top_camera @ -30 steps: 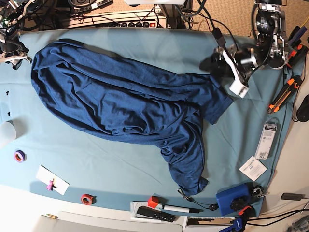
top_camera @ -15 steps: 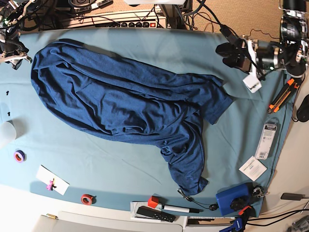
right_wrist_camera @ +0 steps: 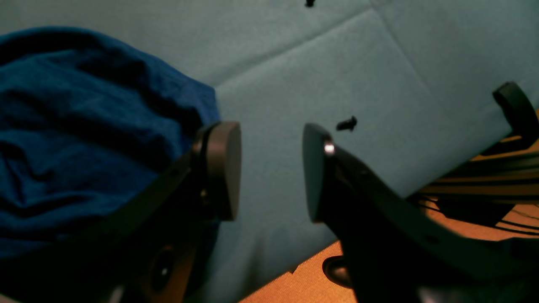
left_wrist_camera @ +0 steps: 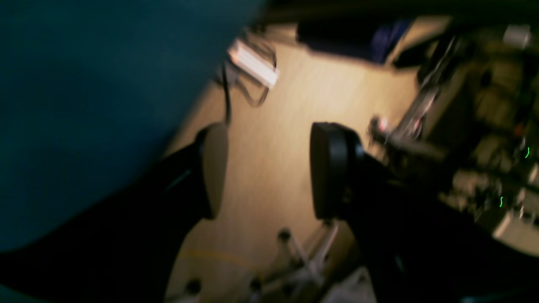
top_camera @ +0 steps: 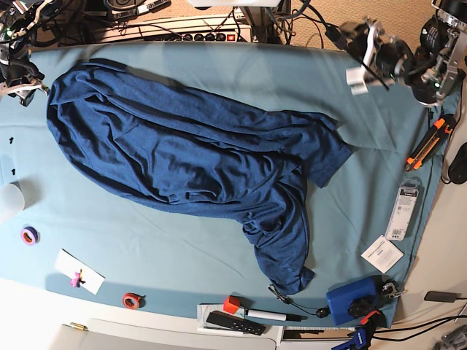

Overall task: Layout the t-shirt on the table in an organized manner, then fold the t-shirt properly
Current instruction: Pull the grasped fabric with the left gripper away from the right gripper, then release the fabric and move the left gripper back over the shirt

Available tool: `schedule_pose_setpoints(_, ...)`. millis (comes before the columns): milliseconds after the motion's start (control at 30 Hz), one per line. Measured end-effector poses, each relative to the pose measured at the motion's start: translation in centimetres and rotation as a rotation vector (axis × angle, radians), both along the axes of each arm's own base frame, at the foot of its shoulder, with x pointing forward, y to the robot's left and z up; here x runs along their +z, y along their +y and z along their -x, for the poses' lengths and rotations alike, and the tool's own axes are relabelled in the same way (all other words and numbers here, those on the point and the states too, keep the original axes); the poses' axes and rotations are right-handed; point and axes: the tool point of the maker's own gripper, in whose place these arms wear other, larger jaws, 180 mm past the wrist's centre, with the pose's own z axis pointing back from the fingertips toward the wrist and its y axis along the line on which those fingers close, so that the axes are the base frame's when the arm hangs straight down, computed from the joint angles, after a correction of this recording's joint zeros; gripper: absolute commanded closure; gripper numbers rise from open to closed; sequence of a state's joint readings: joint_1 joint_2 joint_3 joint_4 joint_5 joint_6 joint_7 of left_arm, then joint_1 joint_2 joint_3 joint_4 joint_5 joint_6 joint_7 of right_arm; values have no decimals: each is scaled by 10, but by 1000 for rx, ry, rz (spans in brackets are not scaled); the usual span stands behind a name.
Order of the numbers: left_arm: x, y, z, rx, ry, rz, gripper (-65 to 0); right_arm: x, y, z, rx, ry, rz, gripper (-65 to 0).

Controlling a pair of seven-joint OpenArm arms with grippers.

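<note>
1. Left wrist: blurry, but the left gripper (left_wrist_camera: 263, 168) looks part open and empty, with floor between its pads and the table (left_wrist_camera: 84, 105) off to one side. Reaching back blind could snag clutter.
2. Right wrist: right gripper (right_wrist_camera: 269, 168) is part open and empty, with the t-shirt (right_wrist_camera: 84, 126) just beside one pad.
3. Base: the shirt lies bunched mid-table; a one-layer pinch would drag it crooked.

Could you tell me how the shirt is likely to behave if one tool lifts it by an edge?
The shirt lies rumpled in soft folds, so it is probably floppy and would drape and stretch out rather than hold shape. It spreads over much of the table, so a single pinch would likely drag the rest along the cloth. It looks thin, probably light.
</note>
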State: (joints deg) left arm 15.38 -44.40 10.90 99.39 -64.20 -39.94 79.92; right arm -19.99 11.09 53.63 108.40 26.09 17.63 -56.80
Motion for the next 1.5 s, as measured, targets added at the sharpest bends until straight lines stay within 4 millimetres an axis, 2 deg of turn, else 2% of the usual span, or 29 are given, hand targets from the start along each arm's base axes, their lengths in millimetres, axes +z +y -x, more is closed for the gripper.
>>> schedule_pose_setpoints(167, -5, 20, 28, -106, 72, -74, -300, 0, 0, 0, 0, 0, 0, -243)
schedule_pose_setpoints(267, -5, 40, 38, -158, 99, -136, -300, 0, 0, 0, 0, 0, 0, -243)
schedule_pose_setpoints(433, 3, 76, 46, -203, 131, -229, -300, 0, 0, 0, 0, 0, 0, -243)
schedule_pose_setpoints(600, 8, 102, 46, -227, 133, -303, -300, 0, 0, 0, 0, 0, 0, -243)
schedule_pose_setpoints(800, -2, 156, 71, -396, 130, -542, -300, 0, 0, 0, 0, 0, 0, -243)
schedule_pose_setpoints(900, -11, 168, 48, -442, -18, -602, -289, 0, 0, 0, 0, 0, 0, -243)
schedule_pose_setpoints(1033, -18, 176, 8, -322, -200, -712, -272, 0, 0, 0, 0, 0, 0, -243)
schedule_pose_setpoints(1133, -17, 171, -26, -184, -319, -729, -272, 0, 0, 0, 0, 0, 0, -243)
schedule_pose_setpoints(1500, -9, 182, -59, -58, -387, -868, -272, 0, 0, 0, 0, 0, 0, -243)
